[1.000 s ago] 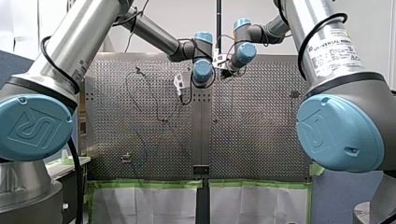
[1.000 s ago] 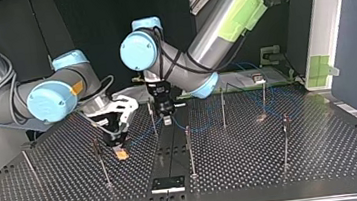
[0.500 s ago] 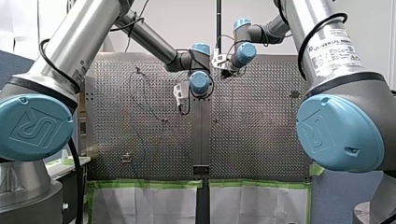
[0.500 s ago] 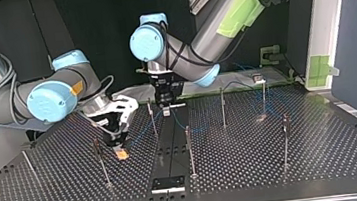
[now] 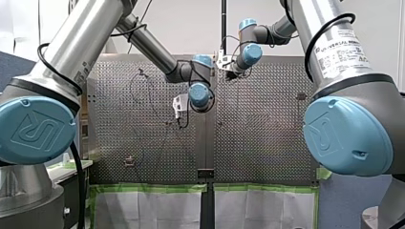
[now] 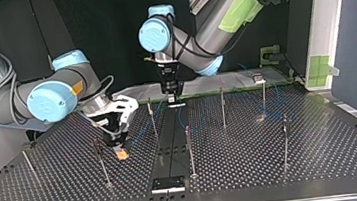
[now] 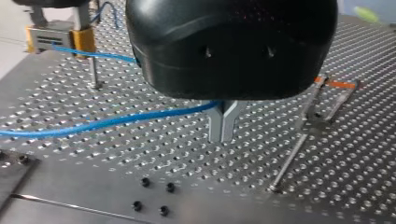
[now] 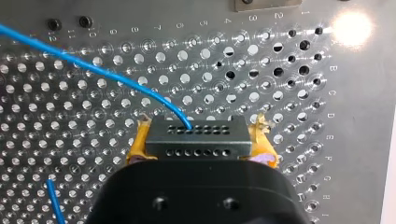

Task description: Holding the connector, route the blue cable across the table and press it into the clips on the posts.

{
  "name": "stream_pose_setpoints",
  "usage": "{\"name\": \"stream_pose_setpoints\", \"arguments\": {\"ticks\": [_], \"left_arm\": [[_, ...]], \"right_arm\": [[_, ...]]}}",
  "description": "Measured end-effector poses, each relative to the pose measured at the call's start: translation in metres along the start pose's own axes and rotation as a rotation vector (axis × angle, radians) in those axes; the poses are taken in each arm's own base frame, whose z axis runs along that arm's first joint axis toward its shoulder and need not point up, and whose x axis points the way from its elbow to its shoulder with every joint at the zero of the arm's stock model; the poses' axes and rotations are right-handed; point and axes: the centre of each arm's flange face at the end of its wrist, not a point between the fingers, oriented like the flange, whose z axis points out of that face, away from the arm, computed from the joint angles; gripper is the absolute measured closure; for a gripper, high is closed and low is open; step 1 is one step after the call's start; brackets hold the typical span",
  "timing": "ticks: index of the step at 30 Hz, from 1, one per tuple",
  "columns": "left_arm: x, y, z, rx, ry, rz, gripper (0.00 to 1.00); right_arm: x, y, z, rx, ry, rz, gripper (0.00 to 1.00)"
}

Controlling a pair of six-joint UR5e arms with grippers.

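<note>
From behind the arms, my left gripper [image 5: 179,109] hangs over the middle of the table [image 5: 258,143]. My right gripper [image 5: 225,66] sits nearer the far edge. I cannot tell from here what either one holds.

Across the table, I count seven thin posts [image 6: 189,149], with two arms above them. My left gripper [image 6: 172,100] stands by the back edge, between two posts. My right gripper [image 6: 120,149] is low over the plate at this view's left, beside another post.

Along the left wrist, the two metal fingers [image 7: 215,126] are pressed together on the blue cable [image 7: 116,122]. From the fingers it runs sideways, nearly level above the holes. A second strand crosses farther off, by an upright post.

Along the right wrist, two yellow pads [image 8: 139,144] clamp the one connector [image 8: 196,138] by its ends. Its long axis lies across the gripper and its two rows of holes face outward. The cable leaves the upper row and slants away over bare plate.
</note>
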Motion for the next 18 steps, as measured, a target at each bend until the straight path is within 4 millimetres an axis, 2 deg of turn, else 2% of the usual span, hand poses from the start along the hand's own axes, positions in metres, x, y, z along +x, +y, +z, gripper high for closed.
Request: {"name": "stream_pose_setpoints", "arguments": {"ticks": [3,11,14,18], "left_arm": [[0.014,0.006,-0.002,0.005,0.025,0.015,1.0],[0.072,0.022,-0.001,0.036,0.105,0.061,1.0],[0.083,0.021,0.006,0.049,0.106,0.059,0.98],[0.081,0.015,0.015,0.065,0.087,0.046,0.95]], "right_arm": [[0.0,0.0,0.0,0.0,0.0,0.0,1.0],[0.0,0.0,0.0,0.0,0.0,0.0,1.0],[0.0,0.0,0.0,0.0,0.0,0.0,1.0],[0.0,0.0,0.0,0.0,0.0,0.0,1.0]]}}
